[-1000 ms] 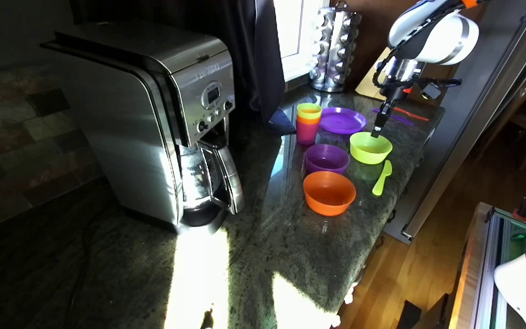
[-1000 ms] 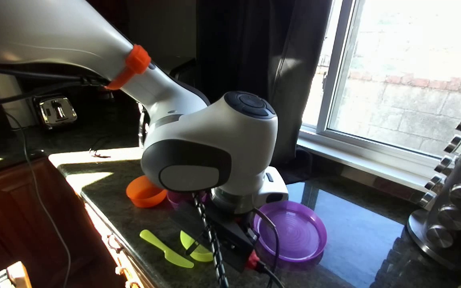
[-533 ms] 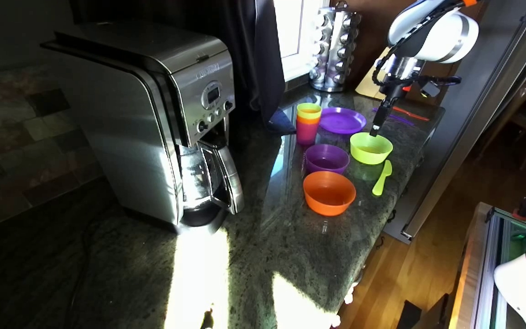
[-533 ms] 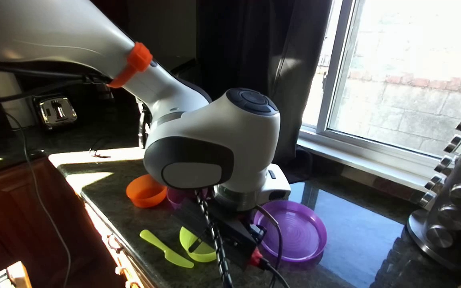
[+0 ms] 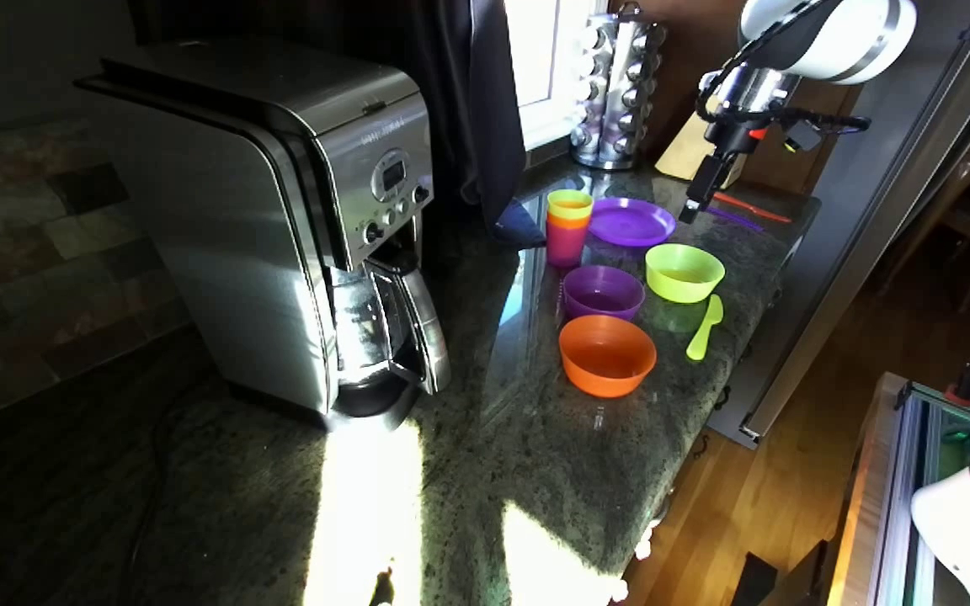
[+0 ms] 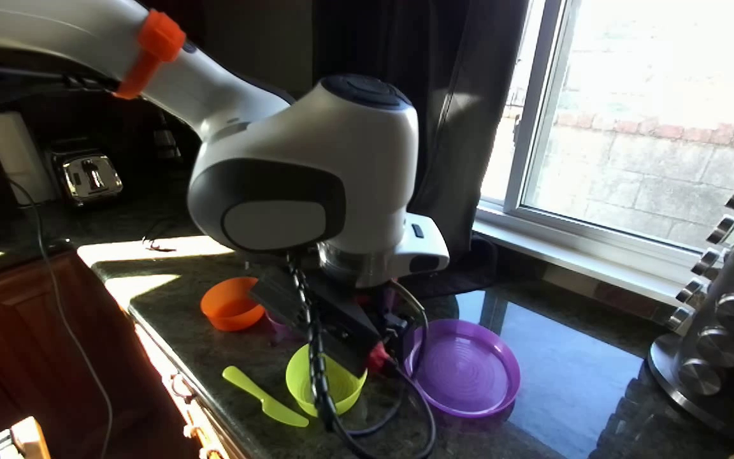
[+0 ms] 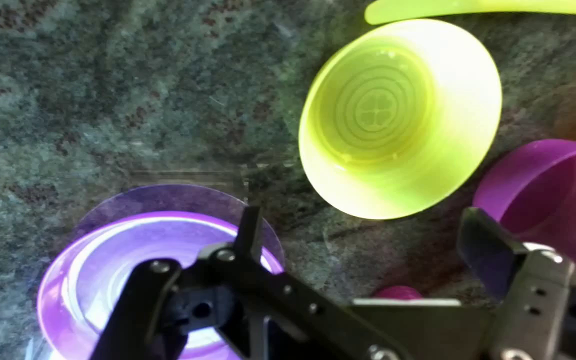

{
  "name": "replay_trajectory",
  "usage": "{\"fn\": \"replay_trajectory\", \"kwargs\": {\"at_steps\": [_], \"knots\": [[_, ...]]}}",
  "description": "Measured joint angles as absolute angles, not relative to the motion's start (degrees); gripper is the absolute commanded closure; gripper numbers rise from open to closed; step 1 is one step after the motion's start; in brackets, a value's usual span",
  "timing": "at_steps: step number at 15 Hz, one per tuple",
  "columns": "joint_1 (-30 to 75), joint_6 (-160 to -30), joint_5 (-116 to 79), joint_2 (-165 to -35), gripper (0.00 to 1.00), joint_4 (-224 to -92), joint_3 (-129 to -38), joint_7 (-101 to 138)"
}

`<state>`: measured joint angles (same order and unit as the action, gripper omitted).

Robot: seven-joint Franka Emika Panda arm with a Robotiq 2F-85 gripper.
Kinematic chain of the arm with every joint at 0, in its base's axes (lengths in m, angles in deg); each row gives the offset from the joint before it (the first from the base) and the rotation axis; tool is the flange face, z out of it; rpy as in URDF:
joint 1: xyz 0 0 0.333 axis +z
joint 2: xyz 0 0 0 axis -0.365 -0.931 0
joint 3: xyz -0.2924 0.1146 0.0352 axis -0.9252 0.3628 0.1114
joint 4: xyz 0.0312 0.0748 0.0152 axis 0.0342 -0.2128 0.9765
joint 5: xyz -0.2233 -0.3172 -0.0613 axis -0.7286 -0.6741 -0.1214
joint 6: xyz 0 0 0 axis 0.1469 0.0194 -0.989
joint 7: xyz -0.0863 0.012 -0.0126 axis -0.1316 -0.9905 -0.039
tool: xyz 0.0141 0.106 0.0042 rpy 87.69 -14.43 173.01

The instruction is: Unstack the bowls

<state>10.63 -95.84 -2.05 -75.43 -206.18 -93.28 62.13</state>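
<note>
Pincer [image 7: 363,230]: the jaws are spread wide. Both fingers [image 7: 250,232] stand well apart and grip nothing; the stone surface [image 7: 168,100] shows in the gap between them. The pincer is raised above the surface and tilted. In an exterior view, its tips hang beyond the far rim of the lime green bowl [image 5: 684,273], clear of contact with it.

Bowls: I count three, each standing separately and upright on the surface. Seen from the coffee maker [image 5: 283,244] side, the orange bowl [image 5: 607,358] is nearest. The purple bowl [image 5: 603,290] stands just beyond it; whether the two touch, I cannot tell. The lime green bowl stands to the right of the purple bowl, slightly farther, just beside it but apart.

Adjacent items: a lime green knife [image 5: 706,328] lies just beside the lime green bowl, on its near right. A purple plate [image 5: 632,222] lies farther off, with a stack of cups [image 5: 569,231] at its left.
</note>
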Motion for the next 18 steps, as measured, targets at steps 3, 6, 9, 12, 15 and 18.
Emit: {"fn": "replay_trajectory", "kwargs": {"at_steps": [3, 6, 9, 12, 15, 18], "knots": [[11.7, -92.2, -3.9, -69.0, 0.0, -208.3, -90.6, 54.4], [13.4, -88.2, -5.5, -62.7, 0.0, -210.3, -87.9, 47.2], [15.0, -84.3, -6.9, -57.3, 0.0, -211.7, -85.1, 40.5], [16.0, -81.0, -8.3, -53.7, 0.0, -212.0, -83.0, 35.6], [16.5, -79.1, -9.8, -51.5, 0.0, -212.3, -81.5, 32.4], [16.8, -78.8, -10.9, -50.1, 0.0, -212.7, -80.4, 29.9]]}}
